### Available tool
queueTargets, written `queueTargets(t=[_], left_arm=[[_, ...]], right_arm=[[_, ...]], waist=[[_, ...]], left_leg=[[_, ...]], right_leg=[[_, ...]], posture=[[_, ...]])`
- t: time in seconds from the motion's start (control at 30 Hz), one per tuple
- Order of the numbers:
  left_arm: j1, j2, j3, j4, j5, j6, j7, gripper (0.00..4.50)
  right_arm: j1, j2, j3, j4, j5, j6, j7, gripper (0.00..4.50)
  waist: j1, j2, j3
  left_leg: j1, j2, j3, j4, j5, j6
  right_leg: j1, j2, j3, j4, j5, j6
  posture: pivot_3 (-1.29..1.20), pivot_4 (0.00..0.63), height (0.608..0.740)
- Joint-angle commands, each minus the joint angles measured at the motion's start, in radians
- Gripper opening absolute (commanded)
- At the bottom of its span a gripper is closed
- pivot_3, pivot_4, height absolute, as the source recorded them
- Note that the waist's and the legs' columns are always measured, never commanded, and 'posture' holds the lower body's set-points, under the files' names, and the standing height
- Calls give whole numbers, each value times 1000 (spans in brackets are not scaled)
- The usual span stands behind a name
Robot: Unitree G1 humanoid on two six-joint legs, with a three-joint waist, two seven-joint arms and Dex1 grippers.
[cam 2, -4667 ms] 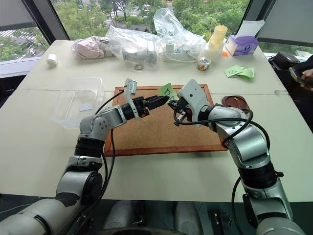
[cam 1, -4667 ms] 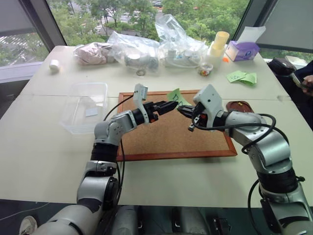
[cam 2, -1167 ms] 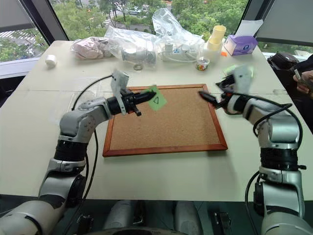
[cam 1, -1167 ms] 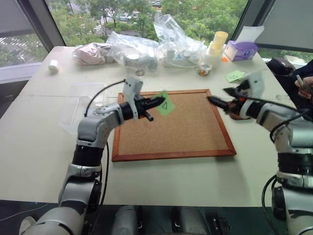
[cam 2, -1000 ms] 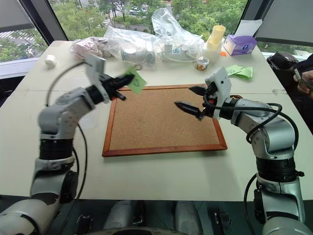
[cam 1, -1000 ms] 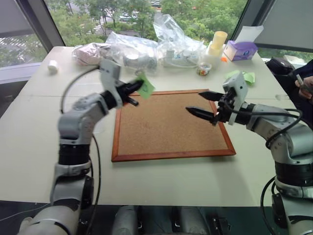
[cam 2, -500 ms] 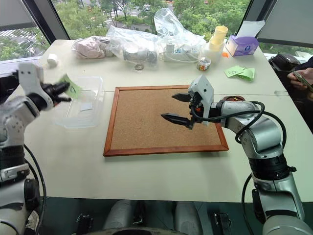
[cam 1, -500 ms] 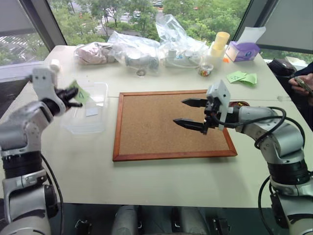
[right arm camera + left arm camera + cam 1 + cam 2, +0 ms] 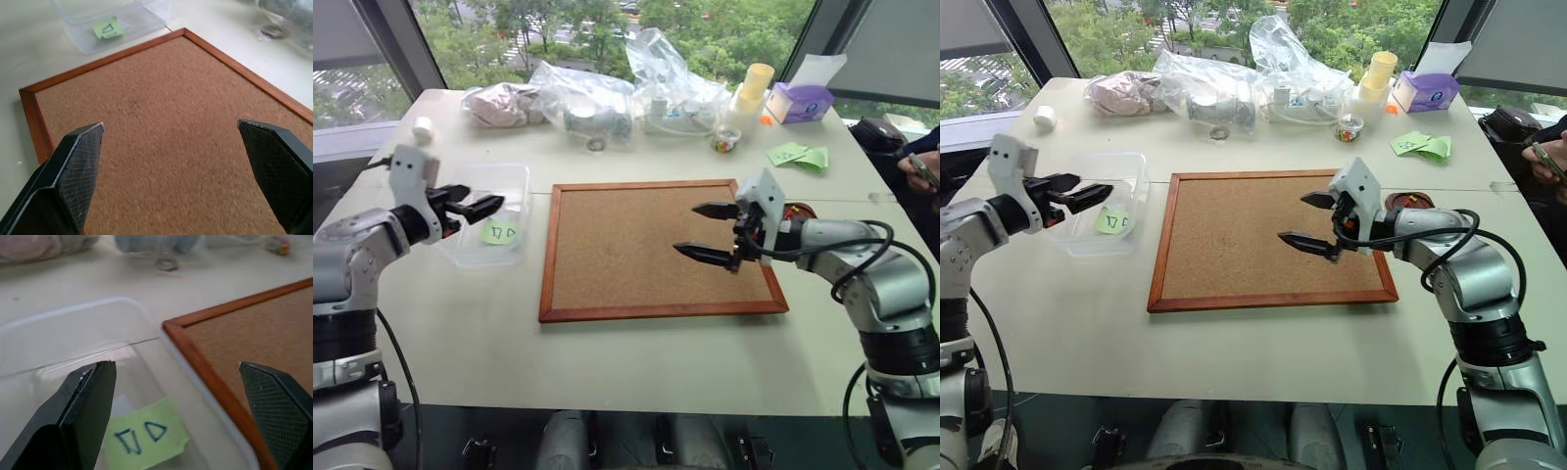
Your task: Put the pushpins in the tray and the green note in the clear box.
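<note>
Green note (image 9: 500, 232) lies flat inside the clear box (image 9: 514, 177) on the desk (image 9: 636, 362); left gripper (image 9: 473, 205) hovers over the box, jaws wide, empty. Right gripper (image 9: 708, 233) over the cork board (image 9: 636, 264), jaws spread, empty; tray (image 9: 1410, 201) behind it. Left wrist: note under parted fingers (image 9: 88, 406). Right wrist: cork between fingers, box and note beyond.

green note (image 9: 146, 437), two blue hand-drawn outline shapes, no legible words
</note>
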Motion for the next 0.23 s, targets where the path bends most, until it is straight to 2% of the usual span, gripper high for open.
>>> queueTargets(t=[0.03,0.23], left_arm=[[5,10,-42,-148,-101,47,-98,4462],[63,8,-119,-309,-188,89,-171,4462]], right_arm=[[48,-58,-73,-32,19,-2,28,4500],[104,-116,-136,-52,35,8,42,4500]], waist=[[-2,0,0],[-9,0,0]], left_leg=[[0,0,0,0,0,0],[1,1,-1,0,0,0]], right_leg=[[0,0,0,0,0,0],[0,1,1,0,0,0]], posture=[[0,150,740],[0,150,740]])
